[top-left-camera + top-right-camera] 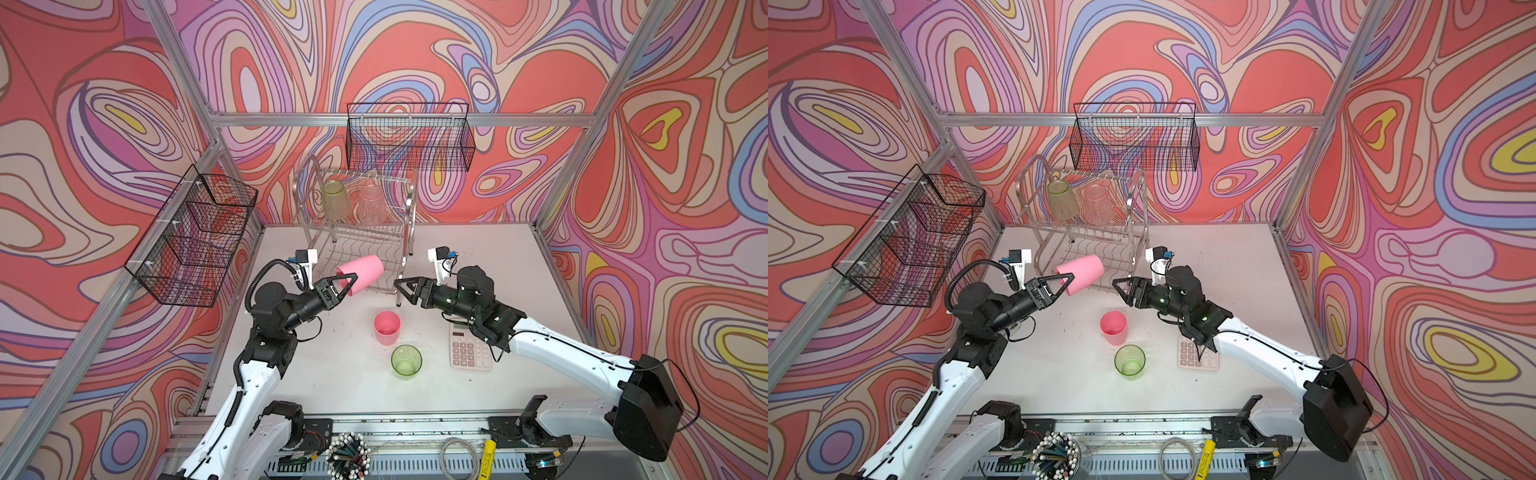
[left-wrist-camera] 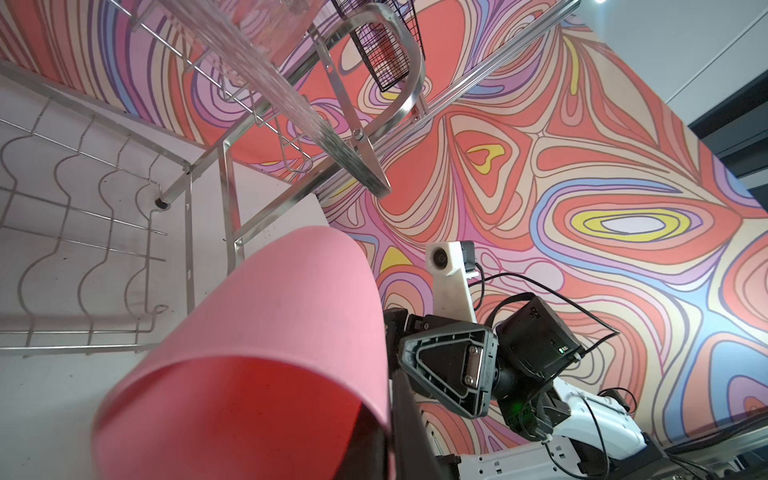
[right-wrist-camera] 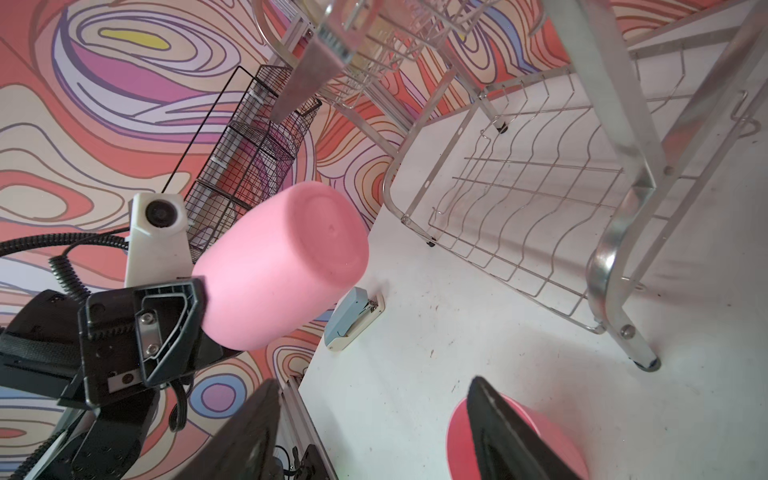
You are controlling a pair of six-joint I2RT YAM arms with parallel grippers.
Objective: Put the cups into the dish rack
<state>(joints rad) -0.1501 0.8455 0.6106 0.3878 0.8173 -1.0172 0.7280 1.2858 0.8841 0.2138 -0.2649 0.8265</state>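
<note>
White table: L hand clamped on tilted pink cup rim, before lower tier of rack; R hand spread, empty.

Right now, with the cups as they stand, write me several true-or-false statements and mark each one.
1. The left end effector grips a pink cup by its rim. True.
2. The right end effector holds a cup. False: it is open and empty.
3. A green cup and a clear ribbed cup sit upturned on the upper tier of the dish rack. True.
4. The green tumbler on the table lies on its side. False: it stands upright.
</note>
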